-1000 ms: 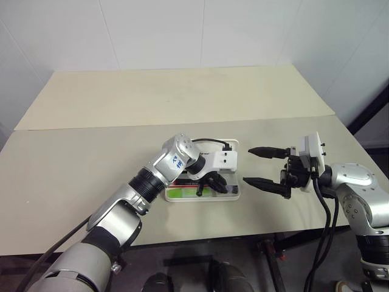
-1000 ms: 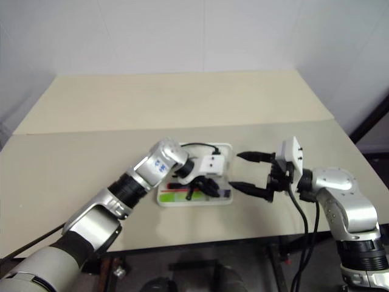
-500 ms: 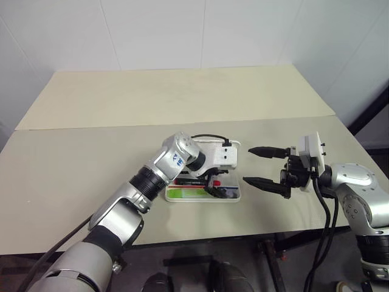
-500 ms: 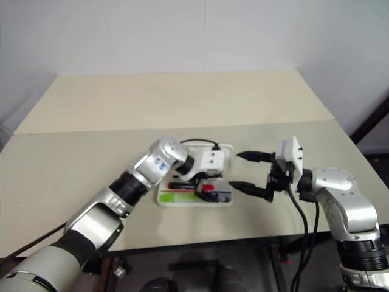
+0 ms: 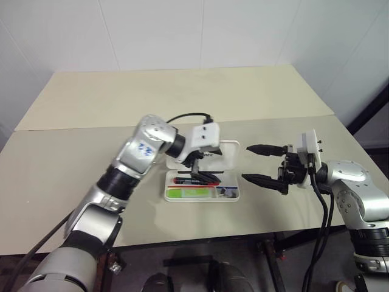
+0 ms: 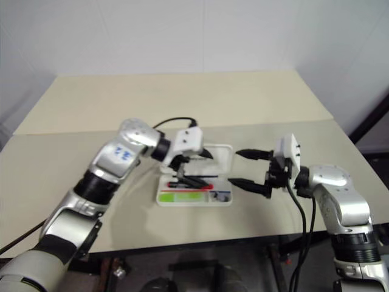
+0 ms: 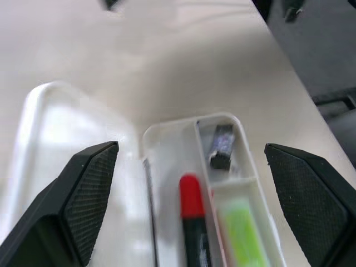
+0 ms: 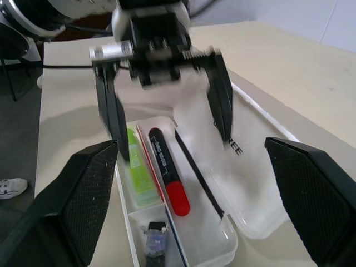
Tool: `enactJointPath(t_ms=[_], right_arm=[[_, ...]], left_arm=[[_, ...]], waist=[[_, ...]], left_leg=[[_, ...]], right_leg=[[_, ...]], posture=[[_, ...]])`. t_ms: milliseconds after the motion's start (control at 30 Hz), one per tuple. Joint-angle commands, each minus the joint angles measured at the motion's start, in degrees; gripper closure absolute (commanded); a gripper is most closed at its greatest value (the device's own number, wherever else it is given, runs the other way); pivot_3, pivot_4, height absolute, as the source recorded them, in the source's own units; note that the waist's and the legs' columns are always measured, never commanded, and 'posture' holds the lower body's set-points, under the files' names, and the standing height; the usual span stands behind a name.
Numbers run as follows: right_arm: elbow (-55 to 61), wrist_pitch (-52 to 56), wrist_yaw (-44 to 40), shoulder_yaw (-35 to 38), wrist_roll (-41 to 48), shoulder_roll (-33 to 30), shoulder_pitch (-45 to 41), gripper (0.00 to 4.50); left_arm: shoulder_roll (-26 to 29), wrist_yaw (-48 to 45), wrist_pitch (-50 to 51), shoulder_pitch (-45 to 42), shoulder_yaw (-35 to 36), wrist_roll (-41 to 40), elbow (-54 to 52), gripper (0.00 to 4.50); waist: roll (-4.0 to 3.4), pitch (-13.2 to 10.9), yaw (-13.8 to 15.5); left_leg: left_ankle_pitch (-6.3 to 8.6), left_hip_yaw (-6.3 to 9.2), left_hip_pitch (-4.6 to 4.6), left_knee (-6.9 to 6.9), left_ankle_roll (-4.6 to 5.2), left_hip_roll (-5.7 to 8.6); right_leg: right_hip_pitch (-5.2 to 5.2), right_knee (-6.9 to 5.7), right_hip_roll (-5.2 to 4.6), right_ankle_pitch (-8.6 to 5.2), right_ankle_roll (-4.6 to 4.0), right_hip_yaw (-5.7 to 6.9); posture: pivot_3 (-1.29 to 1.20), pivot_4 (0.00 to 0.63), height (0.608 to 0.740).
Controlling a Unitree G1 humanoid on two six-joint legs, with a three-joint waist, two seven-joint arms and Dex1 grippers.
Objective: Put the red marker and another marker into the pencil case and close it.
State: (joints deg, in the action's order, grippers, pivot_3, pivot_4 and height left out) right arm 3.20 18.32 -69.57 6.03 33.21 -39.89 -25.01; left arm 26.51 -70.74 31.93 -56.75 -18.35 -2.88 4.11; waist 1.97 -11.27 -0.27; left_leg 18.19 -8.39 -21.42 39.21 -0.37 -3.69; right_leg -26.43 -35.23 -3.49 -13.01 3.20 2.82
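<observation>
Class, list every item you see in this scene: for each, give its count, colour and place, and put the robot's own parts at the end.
table: one, beige, under everything.
pencil case: one, white, open on the table's near middle, lid laid flat behind it.
red marker: one, dark barrel with red cap, lying inside the case.
green marker: one, light green, in the case beside the red marker.
small dark stub: one, dark grey, in the case's end compartment.
left gripper: one, black fingers, open above the case.
right gripper: one, black fingers, open, right of the case.
</observation>
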Motion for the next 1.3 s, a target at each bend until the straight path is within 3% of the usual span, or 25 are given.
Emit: enactJointPath(t_ms=[33,300,533,633,1000,1300], right_arm=[[-0.3,-1.4,-1.4,1.0,0.4,-0.6,-1.4,0.0],[-2.0,-1.0,-3.4,1.0,0.5,-1.4,-3.1,0.0],[-2.9,-0.3,-4.2,1.7,2.0,-0.8,-5.3,0.0],[-3.8,-0.9,-3.9,2.3,2.4,-0.3,-6.4,0.0],[-4.2,-0.6,-3.6,2.0,3.4,1.6,-8.7,0.0],[-5.9,-0.8,-3.6,1.4,2.7,2.9,-10.0,0.0]], left_arm=[[4.8,-0.7,1.2,3.4,8.0,-6.1,-8.5,0.02],[15.5,-2.3,0.1,15.0,21.9,-16.3,-12.2,0.02],[19.9,-1.5,-4.2,22.8,31.4,-20.7,-8.7,0.02],[20.8,-0.7,-5.4,24.2,33.6,-21.9,-6.8,0.59],[21.4,-0.3,-10.2,23.7,34.3,-23.4,-0.5,4.42],[19.2,1.8,-15.4,18.4,27.3,-18.0,8.9,4.47]], waist=[[0.0,0.0,0.0],[0.0,0.0,0.0],[0.0,0.0,0.1],[0.01,0.0,0.0],[0.02,0.0,0.0],[0.02,0.0,0.1]], left_leg=[[-0.14,-0.01,0.01,0.0,-0.25,0.0],[-0.16,-0.04,0.08,0.0,-0.28,0.0],[-0.16,-0.05,0.14,0.0,-0.29,-0.01],[-0.16,-0.06,0.15,0.0,-0.29,-0.02],[-0.15,-0.1,0.14,0.0,-0.3,-0.02],[-0.14,-0.12,0.15,-0.01,-0.29,-0.02]], right_leg=[[0.0,0.0,0.0,0.0,0.0,-0.01],[0.02,-0.07,-0.01,-0.01,-0.02,-0.01],[0.03,-0.17,-0.02,-0.04,-0.08,-0.01],[0.02,-0.19,-0.02,-0.05,-0.09,-0.01],[0.02,-0.19,-0.04,-0.05,-0.09,0.0],[0.01,-0.2,-0.03,-0.05,-0.1,0.01]], posture=[[0.0,0.15,0.74],[0.0,0.15,0.74],[0.0,0.15,0.74],[0.0,0.15,0.74],[0.0,0.15,0.74],[0.0,0.15,0.74]])
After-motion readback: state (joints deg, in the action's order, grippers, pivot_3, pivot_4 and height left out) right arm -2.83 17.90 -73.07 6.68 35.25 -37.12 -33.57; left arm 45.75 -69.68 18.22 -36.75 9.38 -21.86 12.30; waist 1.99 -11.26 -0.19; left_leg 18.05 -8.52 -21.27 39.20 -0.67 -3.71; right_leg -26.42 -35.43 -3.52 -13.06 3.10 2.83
